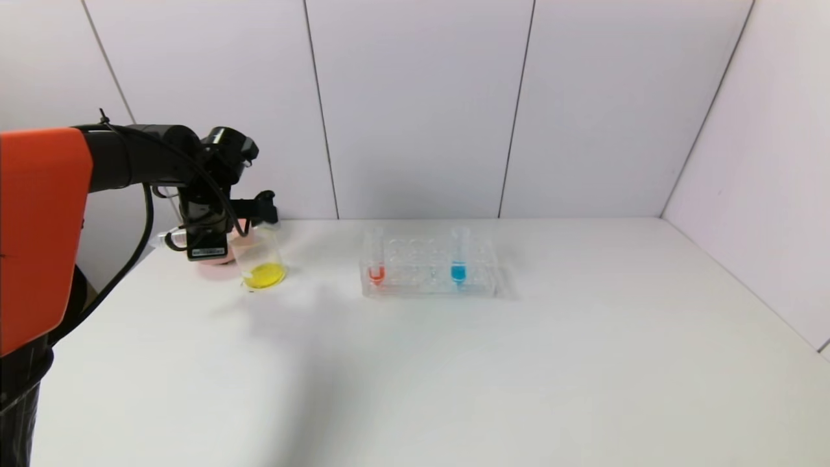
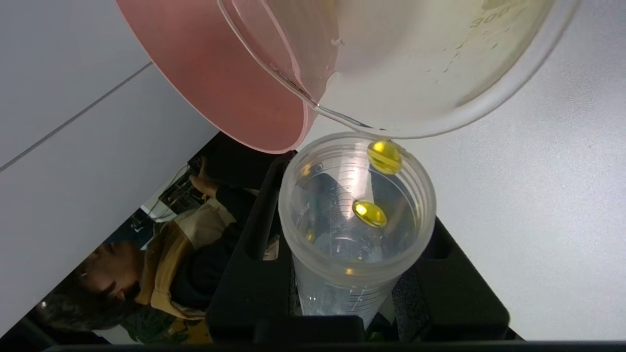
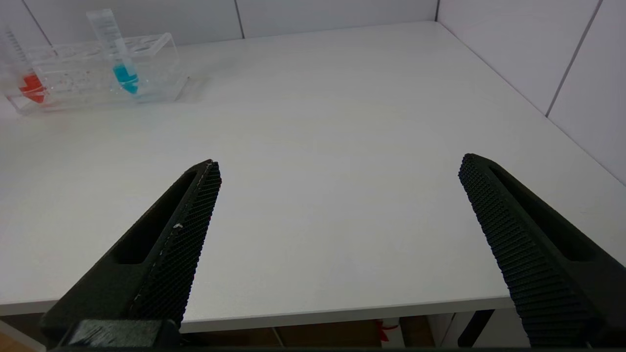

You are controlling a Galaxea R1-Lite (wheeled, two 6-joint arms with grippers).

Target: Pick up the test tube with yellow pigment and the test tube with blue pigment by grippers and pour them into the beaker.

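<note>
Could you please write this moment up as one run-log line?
left gripper: shut on yellow tube, tipped at beaker | beaker: yellow liquid | blue tube: in rack | right gripper: open, idle

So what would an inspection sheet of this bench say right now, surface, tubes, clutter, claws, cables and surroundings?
Surface: white table, bare toward the robot.
Job's things: beaker holds yellow liquid at its bottom; yellow test tube tipped with its mouth at the beaker rim, nearly drained, a few yellow drops left; blue test tube upright in the clear rack.
Clutter: orange-red tube in the rack; pink bowl right behind the beaker.
Grippers: left gripper shut on the yellow test tube, beside the beaker; right gripper open, empty, at the table's near edge.
Cables: black cables along the left arm.
Surroundings: white wall panels; a person beyond the table.
</note>
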